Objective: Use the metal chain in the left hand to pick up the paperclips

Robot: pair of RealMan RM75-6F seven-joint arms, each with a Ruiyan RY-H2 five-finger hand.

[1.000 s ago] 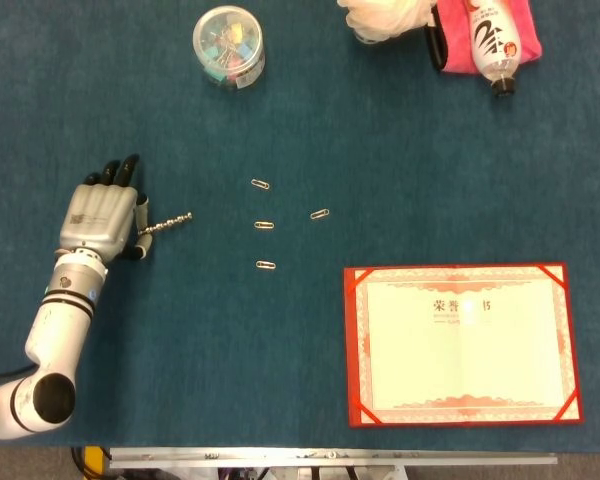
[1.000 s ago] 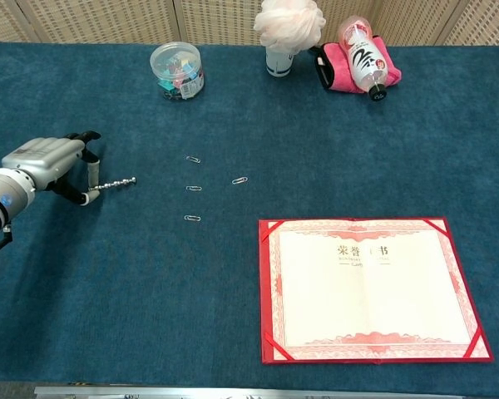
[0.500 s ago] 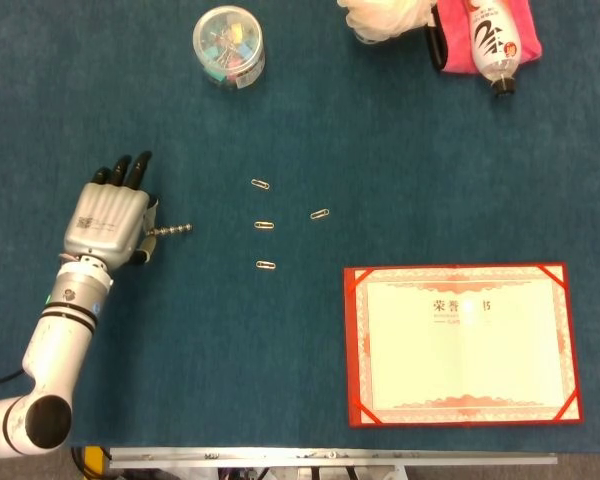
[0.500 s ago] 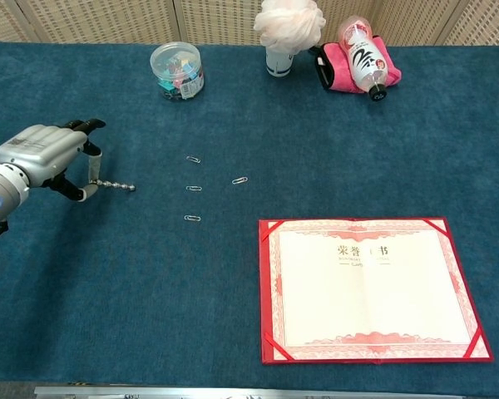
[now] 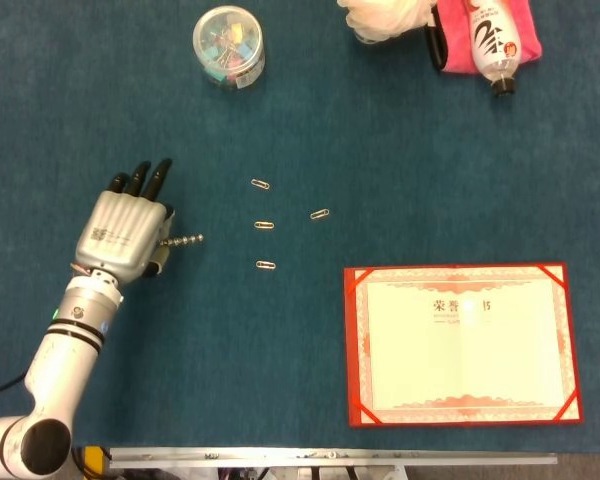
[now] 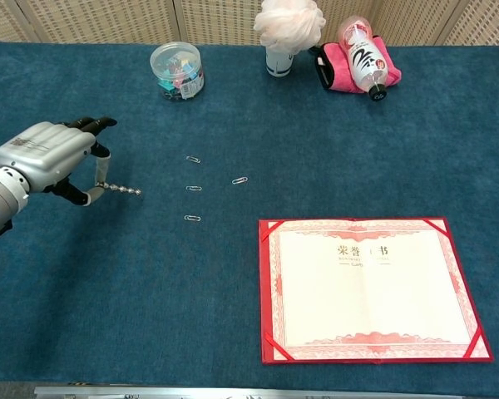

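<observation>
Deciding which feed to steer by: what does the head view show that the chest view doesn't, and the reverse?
Only the head view shows the left arm's full length down to its dark lower joint, from straight above. Only the chest view shows the woven screen behind the table, the whole bath pouf on its cup, and the left hand from the side. Both show the metal chain pointing right from that hand, four paperclips, the clip jar, the bottle on a pink cloth and the red certificate folder.

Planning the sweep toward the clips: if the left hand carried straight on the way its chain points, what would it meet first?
Probably the middle paperclip, or it slips between that and the lowest paperclip. The left hand holds the metal bead chain pointing right across bare blue cloth; height is unclear.
</observation>
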